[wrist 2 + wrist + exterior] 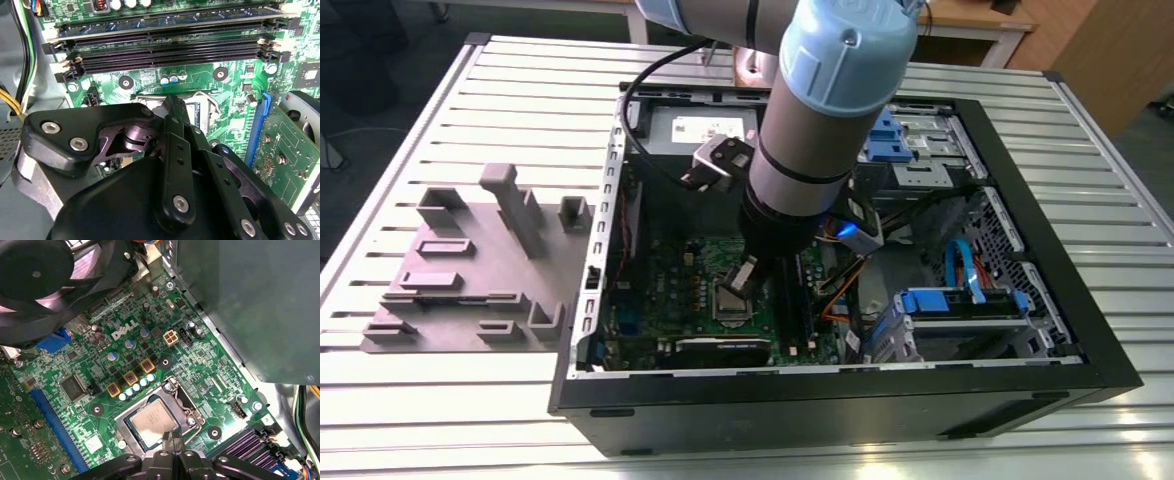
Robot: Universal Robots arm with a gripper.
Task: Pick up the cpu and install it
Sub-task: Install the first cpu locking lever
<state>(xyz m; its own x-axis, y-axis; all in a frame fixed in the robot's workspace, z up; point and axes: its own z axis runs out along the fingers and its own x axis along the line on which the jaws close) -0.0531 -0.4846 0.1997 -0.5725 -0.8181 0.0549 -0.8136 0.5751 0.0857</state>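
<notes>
Beside memory slots [165, 47], cpu [152, 421] sits under end effector [170, 437].

Claw [170, 439] low inside open case [1067, 330], fingertips together just over cpu [150, 421] in socket frame [192, 415]. Memory slots [170, 50] border one side, fan [45, 280] another, grey box wall [260, 305] close by. Board [200, 355] between is low.

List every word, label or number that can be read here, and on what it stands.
Large white logo on the green board: a brand name, left unquoted.
Small white codes beside its parts: too small to read.
Sticker on the grey power box: too small to read.
Top of the cpu: markings too faint to read.
</notes>
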